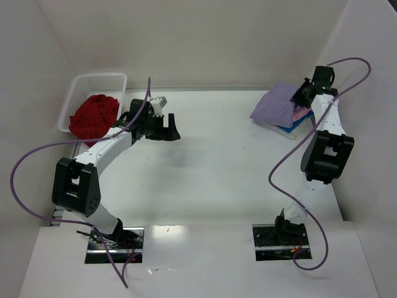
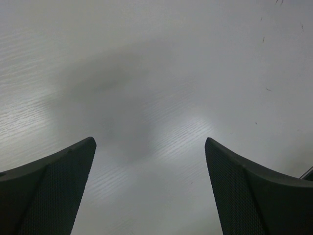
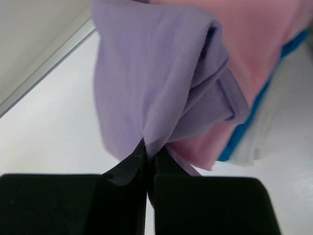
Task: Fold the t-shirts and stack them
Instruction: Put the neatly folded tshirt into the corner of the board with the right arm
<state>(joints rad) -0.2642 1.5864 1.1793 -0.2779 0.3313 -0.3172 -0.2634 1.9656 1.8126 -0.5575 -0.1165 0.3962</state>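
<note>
Right fingers [image 3: 142,155] closed, pinching a fold of the purple shirt [image 3: 146,83] at the edge nearest the wrist camera; left fingers [image 1: 165,131] spread wide, holding nothing, over bare desk [image 1: 217,167] just beside the basket [image 1: 99,79]

Where things are:
- purple shirt on top of the pile at the desk's far right corner
- pink shirt [image 3: 254,44] directly under it, then blue shirt [image 1: 290,128], white one at the bottom, only their edges showing
- red shirt [image 1: 94,115] crumpled inside the basket, far left corner

Progress (judgement): four of five look folded and stacked, so well past halfway. The purple one looks about placed but is not let go yet, and its pinched edge is bunched, so it may want flattening. Left to do: release it, pull the red one out, spread and fold it on the open middle of the desk, add it to the pile

Orientation:
- purple shirt is a rough folded rectangle, skewed to the desk edges, sitting like a diamond
- long axis seems to run diagonally, from toward the desk's middle out to the far right corner, one corner pointing at the left edge
- it overhangs the pink and blue ones on the left side
- can't tell which end is the collar
- red shirt is a shapeless heap, no clear axis
</note>
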